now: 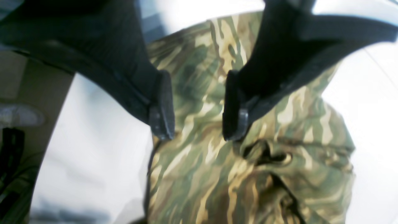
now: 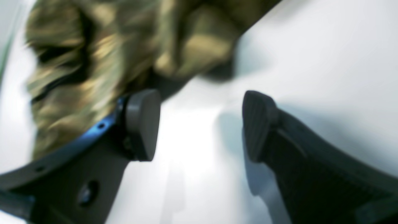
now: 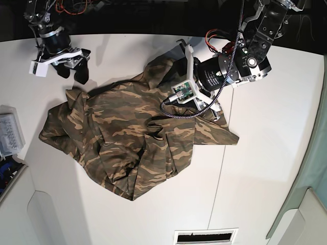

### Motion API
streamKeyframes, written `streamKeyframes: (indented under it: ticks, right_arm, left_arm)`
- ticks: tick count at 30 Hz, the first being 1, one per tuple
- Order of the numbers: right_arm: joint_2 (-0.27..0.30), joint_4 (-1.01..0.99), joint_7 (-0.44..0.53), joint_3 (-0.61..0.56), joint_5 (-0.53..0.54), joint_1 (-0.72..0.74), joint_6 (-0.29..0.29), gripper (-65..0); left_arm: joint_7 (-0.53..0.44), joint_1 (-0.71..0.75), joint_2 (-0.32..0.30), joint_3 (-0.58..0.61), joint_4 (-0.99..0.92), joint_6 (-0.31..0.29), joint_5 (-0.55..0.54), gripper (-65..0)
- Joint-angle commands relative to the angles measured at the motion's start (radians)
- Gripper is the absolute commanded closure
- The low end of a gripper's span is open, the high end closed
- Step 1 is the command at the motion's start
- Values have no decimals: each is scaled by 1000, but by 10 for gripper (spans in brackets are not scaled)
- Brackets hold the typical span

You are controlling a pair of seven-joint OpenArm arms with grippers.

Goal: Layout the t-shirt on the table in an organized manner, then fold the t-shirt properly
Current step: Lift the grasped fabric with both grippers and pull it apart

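Observation:
The camouflage t-shirt (image 3: 127, 138) lies crumpled and spread across the middle of the white table (image 3: 265, 153). My left gripper (image 3: 190, 76) hovers over the shirt's upper right part. In the left wrist view this gripper (image 1: 197, 124) is open, and its dark fingers (image 1: 161, 105) stand apart with only the shirt (image 1: 236, 174) lying below them. My right gripper (image 3: 74, 71) sits at the far left, just above the shirt's upper left corner. The right wrist view shows it (image 2: 200, 127) open over bare table (image 2: 311, 62), with blurred shirt cloth (image 2: 93, 62) beside one pad (image 2: 143, 124).
A clear plastic box (image 3: 10, 132) sits at the table's left edge. A thin dark seam (image 3: 219, 168) runs down the tabletop right of the shirt. A vent slot (image 3: 204, 236) is at the near edge, and a teal curtain (image 3: 311, 168) hangs at the right.

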Motion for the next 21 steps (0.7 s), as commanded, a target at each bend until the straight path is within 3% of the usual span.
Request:
streamKeyframes:
  ticks: [1,4,8,11,14,17,19,21]
  right_arm:
    - [-9,16,14,-2,35,-1,46,-409]
    - [-44,16,2,-22,50,1,80,-409]
    - [-72,7,19,-87,37,23,36,-409]
    - [-92,-20,32,-140,-42,55,-41,-409]
    - [-105,-95,117,-175,-75,91,-121,-409]
    - [-118,-180,138,-192,-87,142,-117,-407]
    - [-133,-204,138,-198,-103,160,-86,-405]
    - [-145,-188,136,-198,-108,158,-49,-334]
  left_arm:
    - [-22,-11,0,-3,17,2,-11,-290]
    - [-28,-12,3,-3,17,81,-11,-290]
    - [-32,-17,2,-3,13,185,-11,-290]
    - [-19,-17,2,-3,13,187,-11,-290]
    - [8,-14,3,-2,6,183,-26,-290]
    - [-6,-14,4,1,-27,183,-56,-290]
    - [-11,-14,18,1,-61,183,-56,-290]
    - [-11,-17,28,1,-103,183,-56,-290]
